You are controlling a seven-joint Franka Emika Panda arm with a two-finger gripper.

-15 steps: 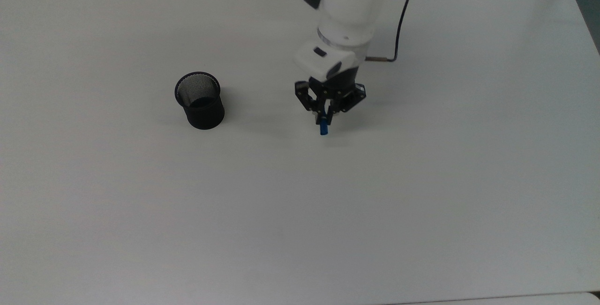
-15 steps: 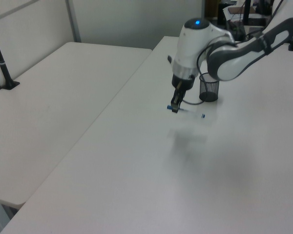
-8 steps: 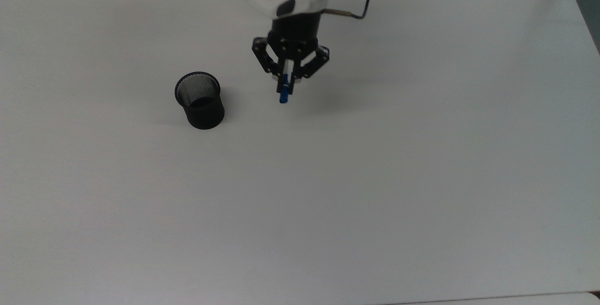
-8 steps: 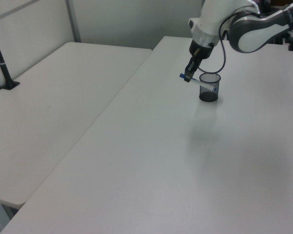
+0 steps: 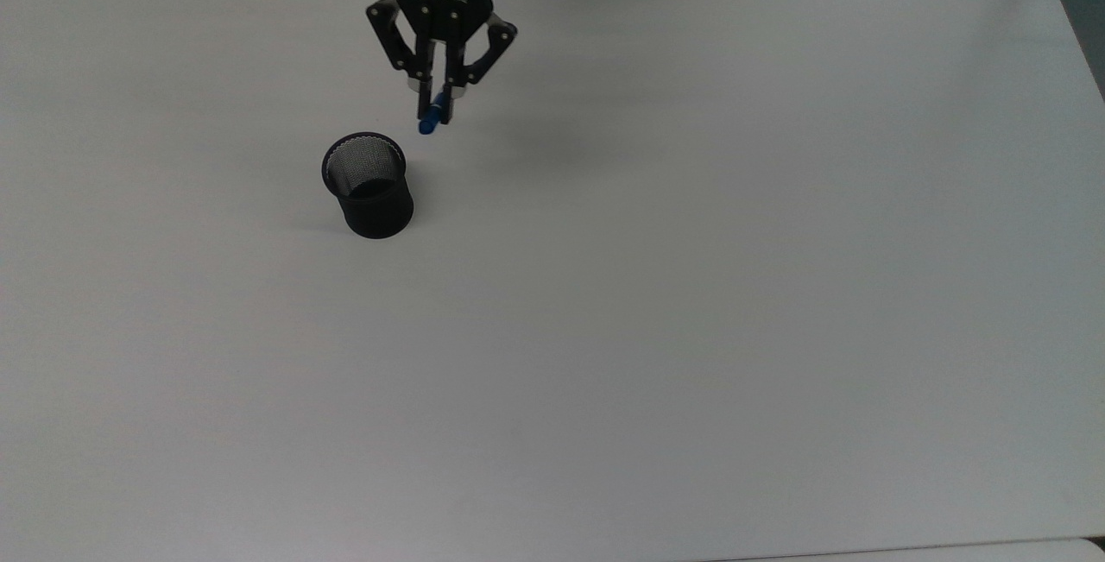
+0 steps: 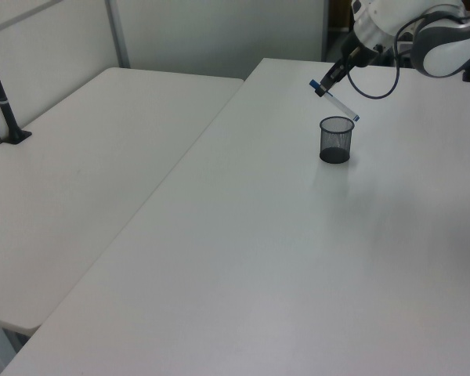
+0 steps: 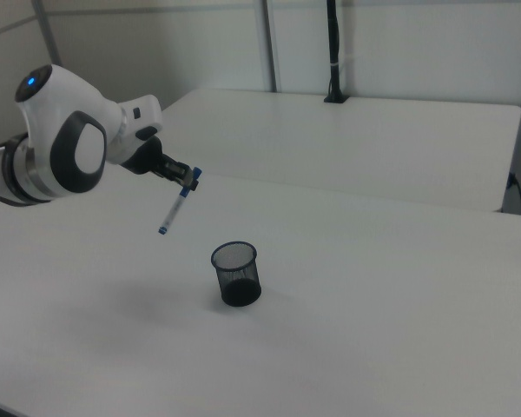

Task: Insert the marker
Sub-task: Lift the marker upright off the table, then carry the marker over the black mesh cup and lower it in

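Top view: the gripper [image 5: 436,104] hangs over the white worktop [image 5: 691,286] with its fingers [image 5: 424,100] clamped on the marker [image 5: 431,118], whose blue cap pokes out below the fingertips. The black mesh cup [image 5: 369,185] stands just beyond those fingertips, toward the top view's lower left.

Left view: the gripper [image 6: 326,88] holds the marker [image 6: 334,101] by its capped end; the long axis slants down toward the left view's right, the far tip hanging just above the cup [image 6: 336,139] rim.

Right view: the marker [image 7: 177,204] is pinched near its cap by the gripper [image 7: 187,182], and the barrel tilts steeply down toward the right view's left, clear of the cup [image 7: 236,273] and the worktop.
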